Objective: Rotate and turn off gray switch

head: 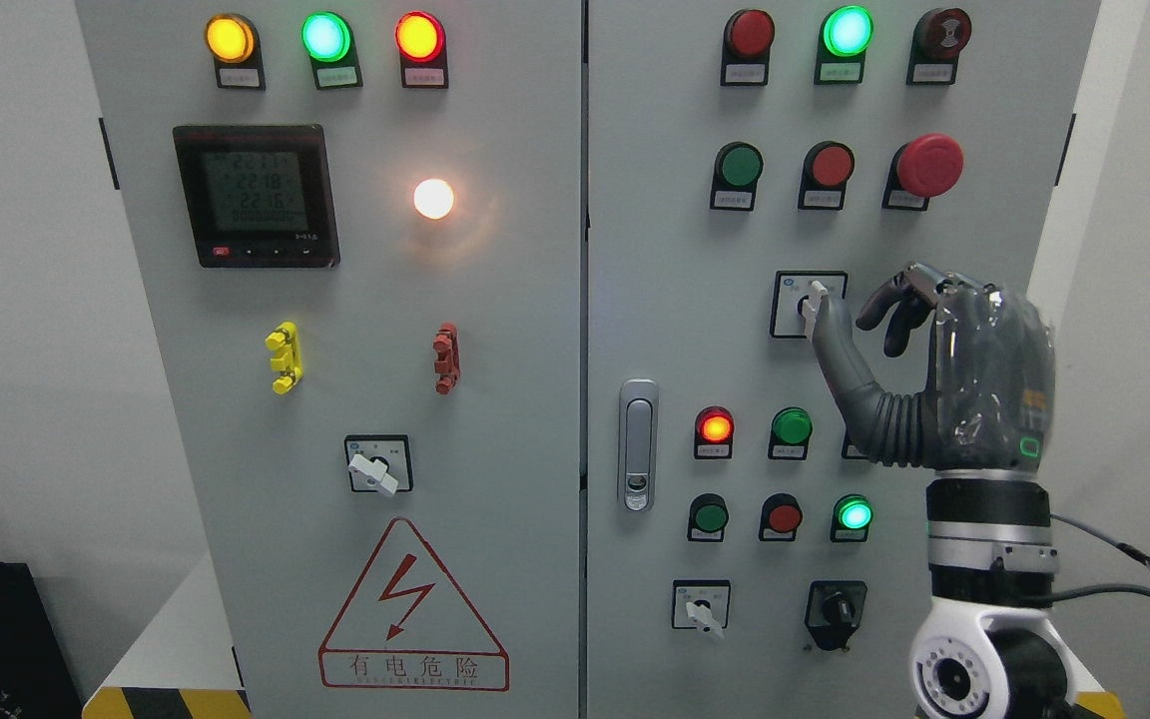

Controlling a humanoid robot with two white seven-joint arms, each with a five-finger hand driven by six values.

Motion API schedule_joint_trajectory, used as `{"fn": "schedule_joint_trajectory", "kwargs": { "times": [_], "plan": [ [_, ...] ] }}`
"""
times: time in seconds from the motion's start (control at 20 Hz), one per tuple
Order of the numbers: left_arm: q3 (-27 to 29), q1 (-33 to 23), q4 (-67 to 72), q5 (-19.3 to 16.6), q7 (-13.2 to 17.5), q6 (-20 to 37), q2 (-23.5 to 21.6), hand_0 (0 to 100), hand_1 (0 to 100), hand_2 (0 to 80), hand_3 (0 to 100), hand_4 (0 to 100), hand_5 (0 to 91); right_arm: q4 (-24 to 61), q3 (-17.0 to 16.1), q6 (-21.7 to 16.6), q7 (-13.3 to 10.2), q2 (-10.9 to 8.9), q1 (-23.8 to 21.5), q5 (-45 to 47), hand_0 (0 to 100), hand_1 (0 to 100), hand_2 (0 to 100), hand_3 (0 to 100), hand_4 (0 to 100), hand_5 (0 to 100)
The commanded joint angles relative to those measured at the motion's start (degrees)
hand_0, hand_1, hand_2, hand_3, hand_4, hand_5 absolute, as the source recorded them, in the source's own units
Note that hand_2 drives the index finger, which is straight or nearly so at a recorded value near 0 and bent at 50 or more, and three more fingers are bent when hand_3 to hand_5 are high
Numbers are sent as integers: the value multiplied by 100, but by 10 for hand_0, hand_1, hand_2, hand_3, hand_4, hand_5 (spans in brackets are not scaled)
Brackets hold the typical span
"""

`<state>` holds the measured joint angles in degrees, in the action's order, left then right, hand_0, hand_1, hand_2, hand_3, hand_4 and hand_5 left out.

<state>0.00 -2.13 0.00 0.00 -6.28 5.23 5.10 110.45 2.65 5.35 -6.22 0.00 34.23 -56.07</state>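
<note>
While the right hand [919, 340] stands against the right door of the panel [655, 300], its thumb tip rests at the lever of the switch [812, 305], which sits in a square plate in the door's upper middle, under the red and green buttons. That lever points about straight up. Curled loosely just to its right, the fingers [899, 300] look not quite closed on it; whether a fingertip touches cannot be told. To do this well, I judge the hand should pinch the lever between thumb and forefinger before turning, keep the pinch near the lever's root so it does not slip off, and turn from the wrist about the switch's own axis. Pushing sideways with the thumb alone risks sliding past. No left hand shows.
</note>
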Motion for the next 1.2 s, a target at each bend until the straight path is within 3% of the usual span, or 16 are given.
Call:
{"fn": "schedule_joint_trajectory", "kwargs": {
  "times": [0.0,0.1,0.15,0.25,0.3,0.4,0.45,0.55,0.7,1.15],
  "plan": [
    [185,2,132,-44,4,-5,0,120,389,0,0,0,0,671,-194,-533,-99,-62,-487,18,466,374,524,777,640,636],
    [185,2,132,-44,4,-5,0,120,389,0,0,0,0,671,-264,-876,-117,-53,-609,18,484,359,413,534,393,354],
    [185,2,132,-44,-5,-5,0,120,389,0,0,0,0,697,-326,-1017,-117,-53,-680,18,486,353,396,501,364,308],
    [185,2,132,-44,4,-5,0,120,389,0,0,0,0,759,-422,-1132,-117,-53,-820,18,485,332,288,337,196,146],
    [185,2,132,-44,4,-5,0,120,389,0,0,0,0,750,-432,-1141,-99,-53,-838,26,481,331,264,312,164,121],
    [185,2,132,-44,-5,-5,0,120,389,0,0,0,0,750,-432,-1159,-82,-62,-839,53,473,316,133,147,1,0],
    [185,2,132,-44,4,-5,0,120,389,0,0,0,0,750,-432,-1168,-81,-62,-856,44,469,308,124,136,0,0],
    [185,2,132,-44,4,-5,0,120,389,0,0,0,0,750,-440,-1264,-29,-79,-909,44,369,213,31,20,0,0],
    [185,2,132,-44,4,-5,0,120,389,0,0,0,0,759,-440,-1273,-20,-123,-1014,44,200,226,0,0,0,0],
    [185,2,132,-44,4,-5,0,120,389,0,0,0,0,829,-704,-1405,-38,-132,-1146,44,122,264,0,0,0,0]
  ]
}}
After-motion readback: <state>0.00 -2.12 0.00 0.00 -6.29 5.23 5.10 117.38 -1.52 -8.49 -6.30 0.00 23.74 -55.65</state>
